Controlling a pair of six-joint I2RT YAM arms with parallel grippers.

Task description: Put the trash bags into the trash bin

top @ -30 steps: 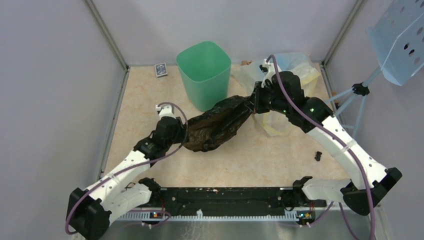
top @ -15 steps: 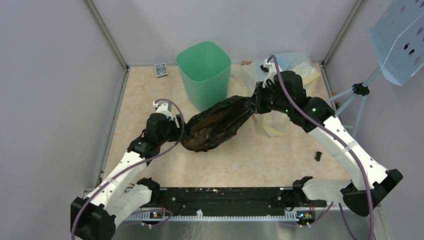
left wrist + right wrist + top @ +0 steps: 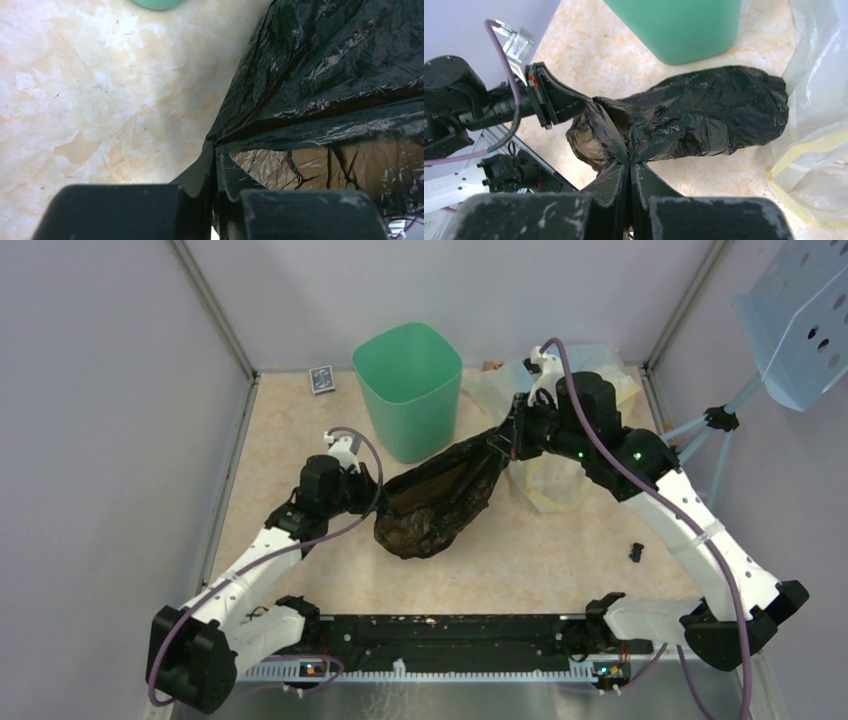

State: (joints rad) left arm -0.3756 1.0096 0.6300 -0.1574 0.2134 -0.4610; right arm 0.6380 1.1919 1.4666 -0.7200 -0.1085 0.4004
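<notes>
Bag: A thin, crinkly, glossy black plastic bag (image 3: 440, 498) hung stretched between the two arms. It was on the near side of the bin and outside it. Its far-right end was held higher, and its near-left end bulged low over the table. Whether that bulge touched the tabletop could not be told.

Bin: A mint-green plastic bin (image 3: 408, 390) with a rounded-square rim and tapering walls stood upright at the far middle of the table, just beyond the bag.

Left claw: The left gripper (image 3: 377, 498) sat at the bag's left edge. In the wrist view its black fingers (image 3: 125, 210) were pressed together, pinching a fold of the black film.

Right claw: The right gripper (image 3: 503, 443) was at the bag's far-right end. Its fingers (image 3: 611, 187) were closed tight on a gathered bunch of the plastic.

Table: A beige marbled tabletop (image 3: 290, 430) was walled in by pale panels.

Other things: A pale translucent yellowish-blue plastic heap (image 3: 565, 480) lay right of the bag, under the right arm. A small patterned box (image 3: 321, 379) lay far left of the bin. A light-blue perforated metal panel (image 3: 800, 320) stood outside at the far right.
</notes>
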